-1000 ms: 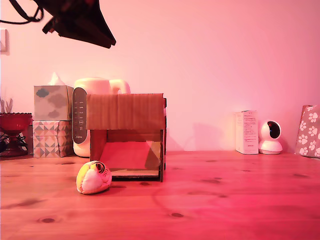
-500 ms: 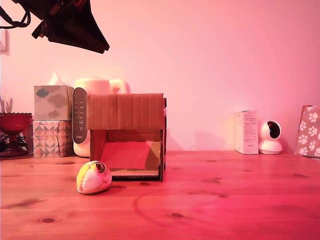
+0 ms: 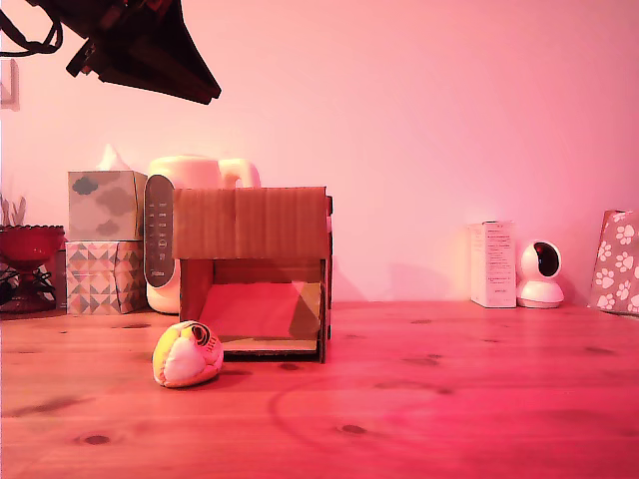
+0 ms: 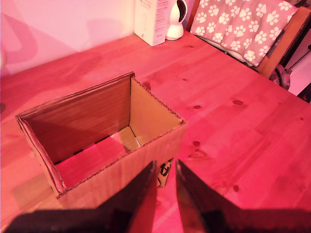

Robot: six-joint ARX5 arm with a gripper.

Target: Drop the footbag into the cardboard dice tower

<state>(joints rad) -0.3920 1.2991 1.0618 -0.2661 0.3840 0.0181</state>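
Observation:
The footbag (image 3: 187,353), a cream, yellow and orange ball with a dark ring logo, lies on the wooden table just in front of the cardboard dice tower's (image 3: 255,269) front opening, toward the exterior view's left. My gripper (image 3: 205,95) hangs high above, up and to that view's left of the tower. In the wrist view, the tower's open top (image 4: 97,131) lies under my gripper (image 4: 165,164). Its dark fingers stand almost together, shut with a thin slit and nothing held. A sliver of the tower's cardboard side shows through the slit.
Two stacked tissue boxes (image 3: 105,239), a cream kettle (image 3: 190,200) and a red bowl (image 3: 28,242) stand behind the tower at the exterior view's left. A white box (image 3: 492,263), a round white camera (image 3: 540,273) and a paw-print cushion (image 3: 617,261) stand at the right.
The gripper drifted slightly toward the exterior view's left and stays high. The footbag and the tower have not moved.

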